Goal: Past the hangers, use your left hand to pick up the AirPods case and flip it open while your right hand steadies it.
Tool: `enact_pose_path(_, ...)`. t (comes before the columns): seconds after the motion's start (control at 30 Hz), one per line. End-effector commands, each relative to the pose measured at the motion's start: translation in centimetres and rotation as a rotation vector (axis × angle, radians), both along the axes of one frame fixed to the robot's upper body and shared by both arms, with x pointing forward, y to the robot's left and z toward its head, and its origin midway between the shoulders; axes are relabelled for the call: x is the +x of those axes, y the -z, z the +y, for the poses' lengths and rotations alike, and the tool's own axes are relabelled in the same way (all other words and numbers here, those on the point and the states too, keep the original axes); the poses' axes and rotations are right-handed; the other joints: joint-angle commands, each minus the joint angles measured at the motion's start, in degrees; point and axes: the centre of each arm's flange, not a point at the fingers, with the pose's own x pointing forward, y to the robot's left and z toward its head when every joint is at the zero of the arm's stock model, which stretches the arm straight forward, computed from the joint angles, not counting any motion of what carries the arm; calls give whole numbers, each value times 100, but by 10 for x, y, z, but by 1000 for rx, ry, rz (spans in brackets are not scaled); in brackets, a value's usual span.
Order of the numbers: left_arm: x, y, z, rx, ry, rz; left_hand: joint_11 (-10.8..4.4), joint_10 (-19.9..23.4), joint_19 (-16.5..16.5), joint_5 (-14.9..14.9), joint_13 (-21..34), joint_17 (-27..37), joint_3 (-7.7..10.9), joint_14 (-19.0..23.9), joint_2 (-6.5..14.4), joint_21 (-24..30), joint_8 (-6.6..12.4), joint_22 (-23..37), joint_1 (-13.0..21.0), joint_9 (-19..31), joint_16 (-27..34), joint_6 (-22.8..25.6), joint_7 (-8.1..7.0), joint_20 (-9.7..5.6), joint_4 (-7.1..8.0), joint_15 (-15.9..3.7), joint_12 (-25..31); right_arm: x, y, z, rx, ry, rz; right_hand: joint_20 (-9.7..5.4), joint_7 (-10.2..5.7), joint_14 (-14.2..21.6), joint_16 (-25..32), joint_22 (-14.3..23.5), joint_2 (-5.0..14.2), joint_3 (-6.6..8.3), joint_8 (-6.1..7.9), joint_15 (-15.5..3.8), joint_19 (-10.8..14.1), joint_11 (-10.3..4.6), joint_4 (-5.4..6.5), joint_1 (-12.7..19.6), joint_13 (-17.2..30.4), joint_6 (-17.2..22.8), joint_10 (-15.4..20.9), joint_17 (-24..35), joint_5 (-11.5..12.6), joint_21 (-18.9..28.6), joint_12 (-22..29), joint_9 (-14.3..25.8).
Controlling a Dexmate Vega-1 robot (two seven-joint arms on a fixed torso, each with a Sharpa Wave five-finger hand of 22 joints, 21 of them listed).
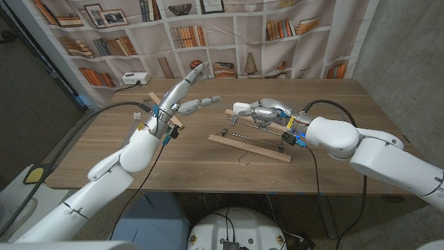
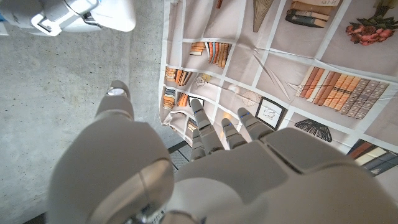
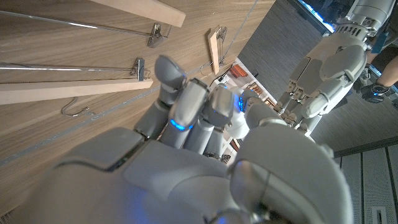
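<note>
Both hands hover above the hangers: left hand spread and empty; right hand curled, contents unclear. Snagging hooks risks dragging them.

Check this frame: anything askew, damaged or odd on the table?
Nothing looks damaged or spilled. The wooden hangers lie loosely at differing angles. The left hand is raised off the table, fingers spread, holding nothing; the right hand hovers over the hangers. I can't make out any AirPods case.
</note>
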Motion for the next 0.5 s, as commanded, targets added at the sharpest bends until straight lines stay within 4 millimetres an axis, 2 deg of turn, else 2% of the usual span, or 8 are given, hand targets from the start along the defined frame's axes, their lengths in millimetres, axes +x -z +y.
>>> enact_pose_path(0.03, 6, 5, -7, 13, 2, 14, -8, 40, 33, 50, 32, 16, -38, 12, -57, 20, 18, -3, -2, 28, 26, 52, -24, 1, 12, -54, 31, -5, -2, 3, -12, -7, -14, -318, 75, -6, -23, 20, 342, 118, 57, -4, -31, -25, 125, 326, -9, 1283, 4, 4, 32, 1, -11, 23)
enact_pose_path(0.5, 3, 8, -13, 55, -35, 1, -4, 26, 29, 101, 37, 16, -70, 2, -70, 13, 8, -3, 16, 29, 20, 29, -21, 10, 19, -42, 24, -7, -3, 11, -32, -19, -18, -318, 59, -6, -24, 20, 344, 118, 56, -4, -22, -27, 126, 330, 18, 1277, 28, 3, 32, 7, 16, 24)
